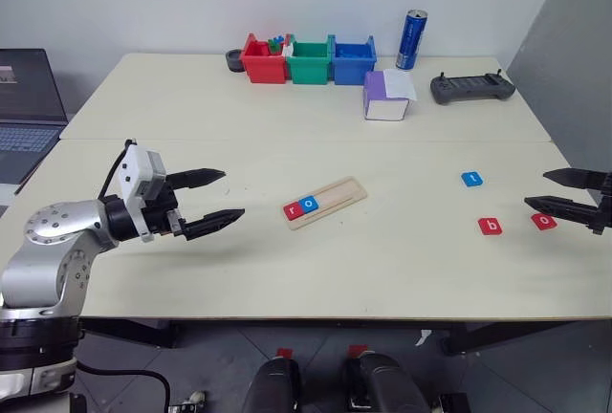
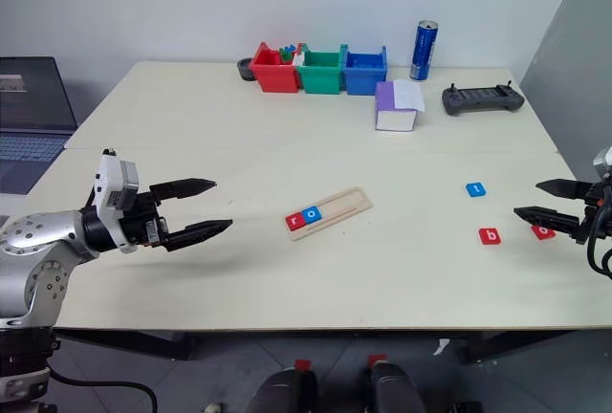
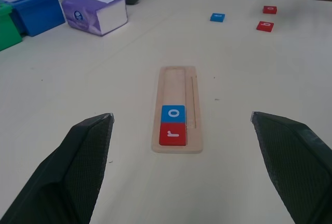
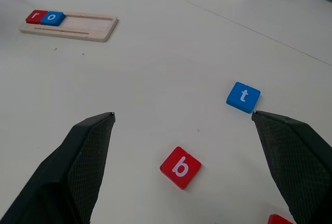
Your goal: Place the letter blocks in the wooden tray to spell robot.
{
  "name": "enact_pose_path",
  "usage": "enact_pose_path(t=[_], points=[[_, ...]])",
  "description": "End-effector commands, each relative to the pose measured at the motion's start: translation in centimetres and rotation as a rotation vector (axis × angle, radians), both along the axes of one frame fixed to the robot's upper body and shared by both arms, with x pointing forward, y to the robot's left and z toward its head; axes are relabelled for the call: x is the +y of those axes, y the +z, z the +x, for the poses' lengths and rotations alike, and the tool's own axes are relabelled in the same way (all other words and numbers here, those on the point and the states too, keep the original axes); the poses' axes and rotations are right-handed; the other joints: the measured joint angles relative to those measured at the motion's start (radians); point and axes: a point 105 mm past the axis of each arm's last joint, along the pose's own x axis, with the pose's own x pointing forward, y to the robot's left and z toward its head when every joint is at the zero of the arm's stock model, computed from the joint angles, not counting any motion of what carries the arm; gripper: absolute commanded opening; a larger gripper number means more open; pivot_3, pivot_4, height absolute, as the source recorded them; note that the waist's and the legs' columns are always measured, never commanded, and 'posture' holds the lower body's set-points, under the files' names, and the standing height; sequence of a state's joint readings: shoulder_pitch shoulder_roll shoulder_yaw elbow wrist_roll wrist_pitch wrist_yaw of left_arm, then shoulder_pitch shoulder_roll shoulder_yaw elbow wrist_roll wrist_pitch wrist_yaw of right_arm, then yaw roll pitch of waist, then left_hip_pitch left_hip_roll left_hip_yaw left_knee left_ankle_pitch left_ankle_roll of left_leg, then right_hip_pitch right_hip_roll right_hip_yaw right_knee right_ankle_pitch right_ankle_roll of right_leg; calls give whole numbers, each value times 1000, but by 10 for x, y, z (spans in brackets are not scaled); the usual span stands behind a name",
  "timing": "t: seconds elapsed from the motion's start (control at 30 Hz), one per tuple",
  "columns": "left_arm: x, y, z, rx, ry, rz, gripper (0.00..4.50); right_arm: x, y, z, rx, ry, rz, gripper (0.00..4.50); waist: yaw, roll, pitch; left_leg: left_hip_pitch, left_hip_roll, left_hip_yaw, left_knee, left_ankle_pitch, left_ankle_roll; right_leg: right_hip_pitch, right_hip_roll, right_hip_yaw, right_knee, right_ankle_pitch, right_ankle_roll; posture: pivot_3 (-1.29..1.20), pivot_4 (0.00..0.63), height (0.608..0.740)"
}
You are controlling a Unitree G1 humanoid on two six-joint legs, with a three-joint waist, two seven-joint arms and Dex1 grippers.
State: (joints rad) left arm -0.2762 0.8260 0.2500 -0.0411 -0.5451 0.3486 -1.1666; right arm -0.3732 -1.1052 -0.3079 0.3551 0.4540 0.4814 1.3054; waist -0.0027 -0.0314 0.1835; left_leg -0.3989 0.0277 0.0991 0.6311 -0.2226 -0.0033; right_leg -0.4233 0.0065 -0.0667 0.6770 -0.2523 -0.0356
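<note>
The wooden tray (image 1: 340,193) lies slanted at the table's middle. At its left end sit two letter blocks, a red "r" (image 1: 292,209) and a blue "o" (image 1: 308,204). The other letter blocks lie loose on the right: a blue "t" (image 1: 471,179), a red "b" (image 1: 490,226) and a red "o" (image 1: 543,221). My left gripper (image 1: 232,194) hovers open and empty left of the tray, pointing at it. My right gripper (image 1: 535,189) hovers open and empty at the right edge, just above the red "o" and to the right of "b" (image 4: 180,167) and "t" (image 4: 243,97).
Red (image 1: 263,61), green (image 1: 309,61) and blue (image 1: 352,61) bins stand at the back, with a blue can (image 1: 411,39) beside them. A purple-and-white box (image 1: 387,96) and a black controller (image 1: 471,87) sit at the back right. A laptop (image 1: 24,112) is far left.
</note>
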Motion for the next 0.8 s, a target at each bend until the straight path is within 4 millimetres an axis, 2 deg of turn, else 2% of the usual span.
enact_pose_path(t=[0.03, 0.37, 0.5, 0.67, 0.8], points=[[-2, 9, -1, -55, -2, 10, 4500, 3, 10, 0, -42, 15, -8, 4488, 0, 0, 0, 0, 0, 0, 0, 0, 0, 0, 0, 0, 0, 0, 0, 0, 150, 740], [-5, 10, 0, -52, -7, -3, 4500, 6, 12, 0, -42, 25, -7, 4488, 0, 0, 0, 0, 0, 0, 0, 0, 0, 0, 0, 0, 0, 0, 0, 0, 150, 740], [-7, 9, 2, -51, -13, -1, 4500, 13, 11, 0, -38, 52, -2, 4488, 0, 0, 0, 0, 0, 0, 0, 0, 0, 0, 0, 0, 0, 0, 0, 0, 150, 740], [-17, -7, 17, -66, 1, 74, 4500, 35, 5, 4, -29, 117, 19, 4488, 0, 0, 0, 1, 0, 0, 1, 0, 0, 1, 0, 0, 1, 0, 0, 0, 150, 740], [-40, -16, 34, -98, -7, 41, 4500, 65, 1, 12, -35, 192, 53, 4488, 0, 0, 0, 0, 0, 0, 2, 0, 0, 1, 0, 0, 1, 0, 0, 0, 150, 740]])
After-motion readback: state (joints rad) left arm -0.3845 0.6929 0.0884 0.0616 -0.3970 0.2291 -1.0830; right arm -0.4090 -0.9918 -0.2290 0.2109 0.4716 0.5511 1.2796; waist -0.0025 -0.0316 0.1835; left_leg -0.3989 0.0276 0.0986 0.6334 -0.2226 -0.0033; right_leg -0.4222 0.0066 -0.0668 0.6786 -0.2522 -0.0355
